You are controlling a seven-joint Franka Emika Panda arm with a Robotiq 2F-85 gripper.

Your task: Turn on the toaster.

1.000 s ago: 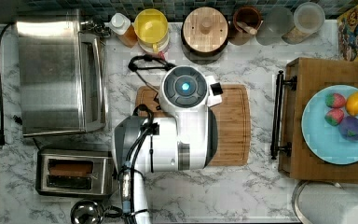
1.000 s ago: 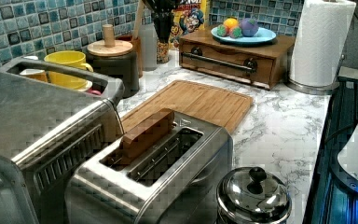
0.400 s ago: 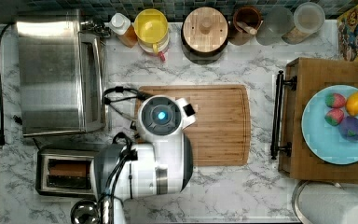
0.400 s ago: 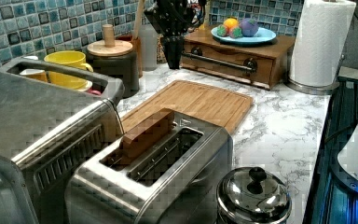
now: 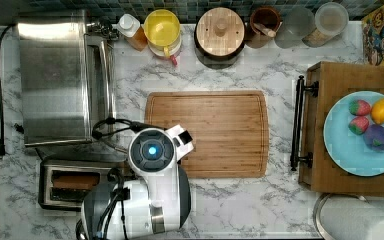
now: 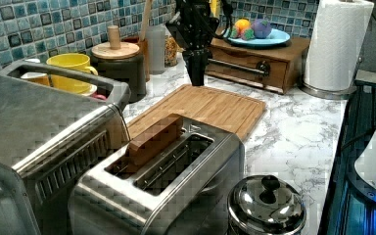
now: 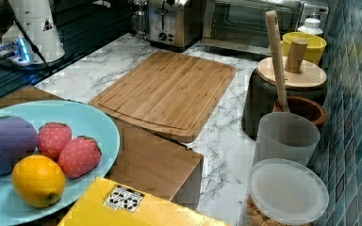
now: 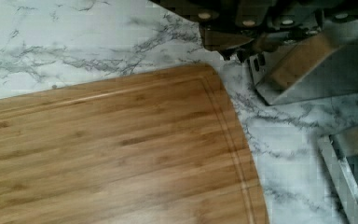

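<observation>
- the small boxy brushed-steel pop-up toaster [image 5: 70, 184] sits on the white marble counter [image 5: 260, 200] at the top view's lower left, just in front of the large steel toaster oven [image 5: 60, 75].
- in the left view the toaster [image 6: 176, 171] stands in the foreground with a brown slice of bread [image 6: 154, 139] sticking up out of one of its two long slots; the other slot holds nothing.
- in the right view the toaster [image 7: 169, 21] is at the far end of the counter, its dark-trimmed end with knobs facing the rectangular bamboo cutting board [image 7: 165, 92].
- the white robot arm [image 5: 152, 190] reaches over the counter between the toaster and the cutting board [image 5: 207, 132] in the top view.
- the dark gripper [image 6: 197, 66] hangs fingers-down above the far end of the cutting board [image 6: 200, 105] in the left view, well apart from the toaster; it grips nothing, and how far its fingers are spread i cannot tell.
- the wrist view shows the board's rounded corner [image 8: 121, 149] and the toaster's steel corner [image 8: 317, 70] beside it.
- a small round shiny steel kettle [image 6: 267, 205] stands just beside the toaster in the left view.
- a yellow mug [image 5: 162, 27] and a dark canister with a wooden lid [image 5: 220, 32] line the tiled back wall.
- a light blue plate of toy fruit [image 5: 362, 135] rests on a wooden box [image 5: 340, 75] at the top view's right.
</observation>
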